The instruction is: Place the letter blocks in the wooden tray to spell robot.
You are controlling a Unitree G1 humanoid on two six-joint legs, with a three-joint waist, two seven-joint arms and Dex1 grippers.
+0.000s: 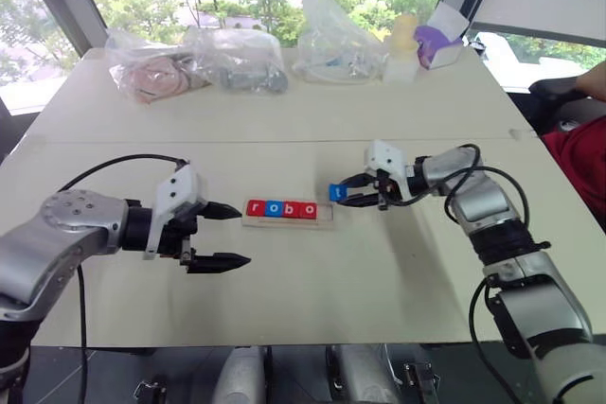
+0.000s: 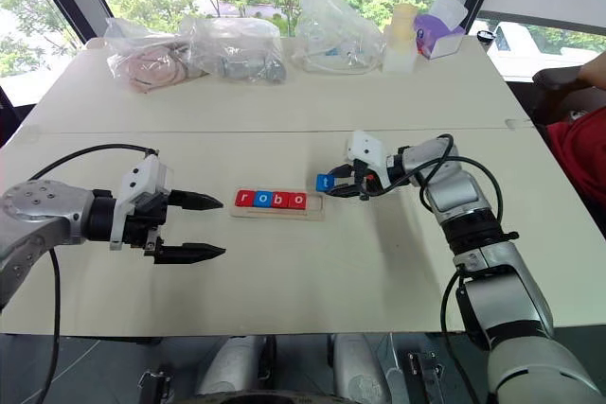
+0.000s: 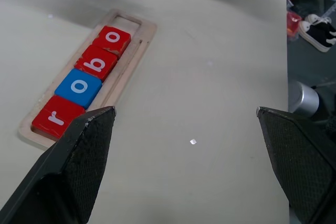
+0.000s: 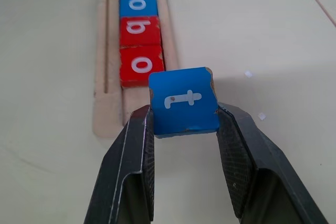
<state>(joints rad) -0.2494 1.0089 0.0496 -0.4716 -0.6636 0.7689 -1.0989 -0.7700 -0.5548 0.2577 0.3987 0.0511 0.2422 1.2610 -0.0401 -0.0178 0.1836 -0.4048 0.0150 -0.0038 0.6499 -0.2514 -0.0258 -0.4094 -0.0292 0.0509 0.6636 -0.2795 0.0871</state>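
The wooden tray (image 1: 325,222) lies mid-table holding several letter blocks in a row: red r (image 1: 256,207), blue o (image 1: 273,208), red b (image 1: 290,209), red o (image 1: 307,210). Its right end slot is bare. My right gripper (image 1: 347,194) is shut on the blue t block (image 4: 184,102), held in the air just off the tray's right end. The t block (image 1: 337,192) sits between both fingers (image 4: 130,161). To the left of the tray my left gripper (image 1: 230,235) stands open, its fingers (image 3: 79,166) wide apart with nothing between them.
Several clear plastic bags (image 1: 241,59) and a purple-and-white box (image 1: 437,43) line the table's far edge. A person in red (image 1: 587,153) sits past the table's right side. A table seam (image 1: 284,139) runs across behind the tray.
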